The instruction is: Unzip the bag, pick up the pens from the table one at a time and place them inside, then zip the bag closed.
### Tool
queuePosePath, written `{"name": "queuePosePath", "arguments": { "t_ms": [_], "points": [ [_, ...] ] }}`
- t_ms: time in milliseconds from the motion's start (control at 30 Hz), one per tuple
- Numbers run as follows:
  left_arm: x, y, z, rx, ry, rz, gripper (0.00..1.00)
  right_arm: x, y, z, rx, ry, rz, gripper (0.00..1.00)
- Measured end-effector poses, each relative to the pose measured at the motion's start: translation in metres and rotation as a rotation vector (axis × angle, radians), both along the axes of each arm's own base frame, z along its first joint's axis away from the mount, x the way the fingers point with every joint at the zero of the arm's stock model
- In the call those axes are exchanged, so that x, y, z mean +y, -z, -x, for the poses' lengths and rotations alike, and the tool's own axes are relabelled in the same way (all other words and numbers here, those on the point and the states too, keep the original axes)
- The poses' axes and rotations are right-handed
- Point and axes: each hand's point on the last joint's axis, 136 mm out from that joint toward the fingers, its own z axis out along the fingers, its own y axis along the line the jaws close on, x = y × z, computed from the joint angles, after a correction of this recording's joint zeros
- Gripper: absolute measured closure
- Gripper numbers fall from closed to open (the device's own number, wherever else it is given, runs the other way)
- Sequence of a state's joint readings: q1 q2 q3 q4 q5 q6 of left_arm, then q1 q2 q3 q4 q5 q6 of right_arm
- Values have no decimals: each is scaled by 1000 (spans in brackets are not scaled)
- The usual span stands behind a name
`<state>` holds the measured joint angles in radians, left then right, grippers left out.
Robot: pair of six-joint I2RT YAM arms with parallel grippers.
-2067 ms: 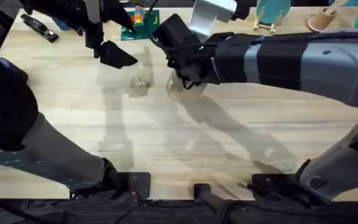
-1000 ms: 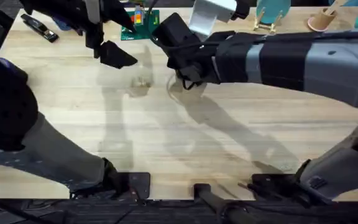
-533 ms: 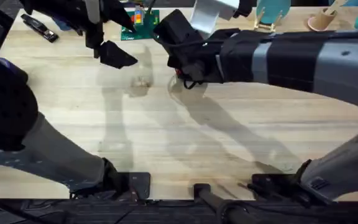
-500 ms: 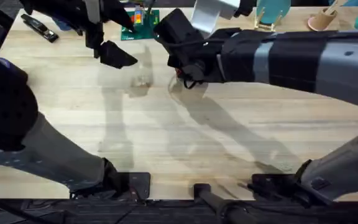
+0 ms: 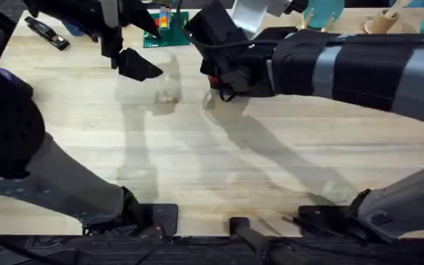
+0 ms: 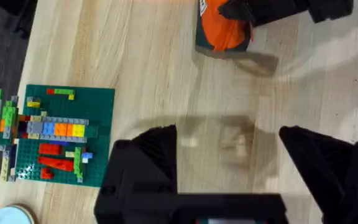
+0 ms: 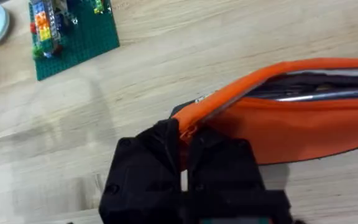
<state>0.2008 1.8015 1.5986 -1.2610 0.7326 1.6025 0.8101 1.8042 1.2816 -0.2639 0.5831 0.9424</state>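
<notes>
Bag: the orange pouch (image 7: 291,118) lies on the table (image 5: 219,169) under my right arm, toward the far side. Its mouth gapes along most of its length, and something slim and dark lies inside.

Zipper end: the near tip of the bag sits pinched between my right fingers. I judge the zipper pull is there, though I cannot make it out.

Right claw (image 7: 184,163): narrow, clamped on the bag's end.

Change: over the last two seconds my right arm has crept slightly toward the far edge, taking the bag's end along.

Meaning: probably the closing pull of the zipper, barely begun, since the mouth is mostly open.

Left claw (image 6: 229,165): spread wide, holding nothing, hovering above a clear plastic cup just beside the bag, unmoved.

Beyond: a green brick plate (image 6: 58,137) with coloured bricks, far left.
</notes>
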Motion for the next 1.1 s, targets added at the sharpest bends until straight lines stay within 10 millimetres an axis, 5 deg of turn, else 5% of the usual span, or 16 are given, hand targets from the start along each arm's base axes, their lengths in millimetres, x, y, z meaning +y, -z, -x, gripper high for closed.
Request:
{"name": "queuePosePath", "arguments": {
  "t_ms": [367, 567, 900, 1100],
  "points": [
    [0, 0, 0, 0, 0, 0, 6, -3, -32, 2, -48, 2, -51, 924],
    [0, 0, 0, 0, 0, 0, 6, -3, -34, 2, -52, 1, -56, 852],
    [0, 0, 0, 0, 0, 0, 7, -4, -60, 0, -112, 13, -95, 220],
    [0, 0, 0, 0, 0, 0, 6, -5, -60, 0, -114, 15, -93, 11]
  ]
}}
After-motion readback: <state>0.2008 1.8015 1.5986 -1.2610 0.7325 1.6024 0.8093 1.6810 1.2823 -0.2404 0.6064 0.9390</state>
